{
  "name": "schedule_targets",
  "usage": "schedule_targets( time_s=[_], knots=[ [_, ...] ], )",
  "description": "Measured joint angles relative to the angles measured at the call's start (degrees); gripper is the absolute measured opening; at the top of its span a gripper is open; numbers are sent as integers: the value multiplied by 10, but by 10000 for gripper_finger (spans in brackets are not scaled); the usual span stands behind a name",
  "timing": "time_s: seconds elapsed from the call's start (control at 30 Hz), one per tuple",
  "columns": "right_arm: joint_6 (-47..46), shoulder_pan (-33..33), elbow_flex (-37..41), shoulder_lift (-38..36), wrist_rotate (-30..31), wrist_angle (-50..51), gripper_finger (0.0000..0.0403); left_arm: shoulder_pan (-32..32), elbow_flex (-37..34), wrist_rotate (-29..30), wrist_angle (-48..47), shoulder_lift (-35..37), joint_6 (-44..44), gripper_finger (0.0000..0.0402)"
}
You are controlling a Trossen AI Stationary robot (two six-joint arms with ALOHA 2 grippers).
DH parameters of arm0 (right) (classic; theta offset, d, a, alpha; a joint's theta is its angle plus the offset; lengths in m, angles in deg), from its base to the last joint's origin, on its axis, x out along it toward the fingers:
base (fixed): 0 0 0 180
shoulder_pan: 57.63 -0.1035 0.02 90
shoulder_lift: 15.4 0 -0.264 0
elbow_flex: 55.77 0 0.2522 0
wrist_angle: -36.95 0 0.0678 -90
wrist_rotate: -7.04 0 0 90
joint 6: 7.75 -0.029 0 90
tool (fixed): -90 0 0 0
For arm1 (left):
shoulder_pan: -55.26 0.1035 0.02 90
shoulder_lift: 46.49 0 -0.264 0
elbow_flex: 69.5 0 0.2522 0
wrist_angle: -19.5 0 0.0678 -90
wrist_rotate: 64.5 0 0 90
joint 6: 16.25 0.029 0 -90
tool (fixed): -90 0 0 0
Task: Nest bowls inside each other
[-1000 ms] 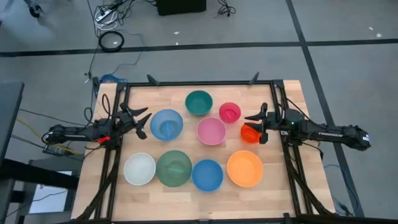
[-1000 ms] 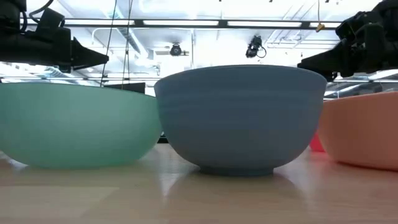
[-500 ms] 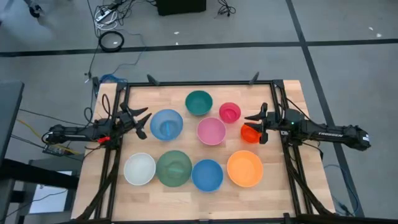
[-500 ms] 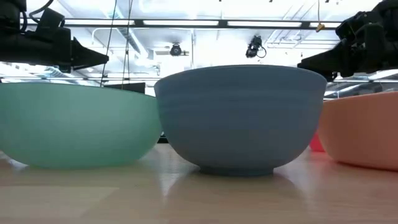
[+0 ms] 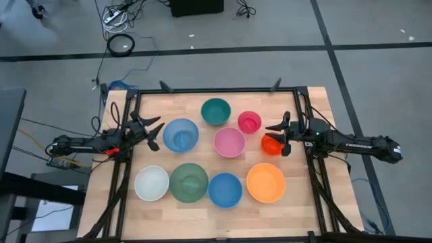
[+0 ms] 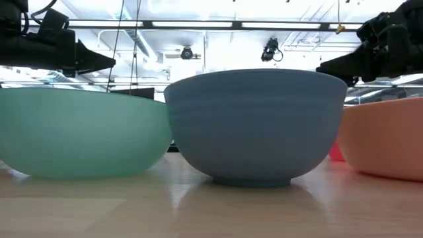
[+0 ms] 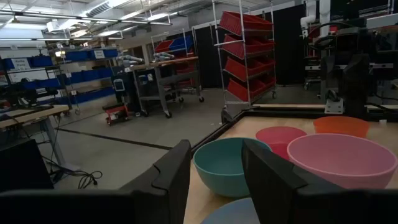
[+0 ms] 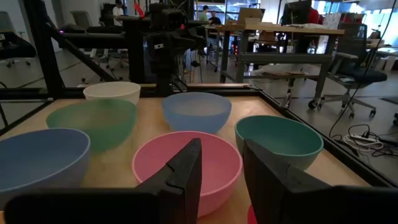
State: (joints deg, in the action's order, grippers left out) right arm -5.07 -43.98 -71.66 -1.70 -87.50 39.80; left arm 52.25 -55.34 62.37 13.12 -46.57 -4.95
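Nothing has moved since the earlier frames: nine separate bowls, none with readable writing, sit on the table [image 5: 305, 202], the left gripper [image 5: 156, 132] parted beside the light blue bowl [image 5: 180, 135], the right gripper [image 5: 277, 135] parted, empty, over the red-orange bowl [image 5: 270, 144].

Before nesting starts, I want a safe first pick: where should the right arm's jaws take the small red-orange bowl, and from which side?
Grip the rim of the red-orange bowl, one finger inside and one outside, coming down from above on its right edge. It sits upright and open with a thin wall, and the right gripper hangs open just over that side. The pink bowl lies close on its left.
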Motion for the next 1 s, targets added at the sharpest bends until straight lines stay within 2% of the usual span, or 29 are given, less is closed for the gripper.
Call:
schedule_targets(
  time_s=[0.63,0.7,0.8,0.87,1.0],
  knots=[
    [16,0,0,0,0,-23,105,0,0,0,7,0,-14,152],
    [-21,-2,0,0,-1,-44,105,0,0,0,12,0,-55,152],
    [-112,-5,0,0,2,-87,105,0,0,0,25,0,-173,152],
    [-139,-5,0,0,4,-124,105,0,0,0,25,0,-234,152],
    [-166,-5,0,1,4,-181,105,0,0,3,58,0,-280,152]
  ],
)
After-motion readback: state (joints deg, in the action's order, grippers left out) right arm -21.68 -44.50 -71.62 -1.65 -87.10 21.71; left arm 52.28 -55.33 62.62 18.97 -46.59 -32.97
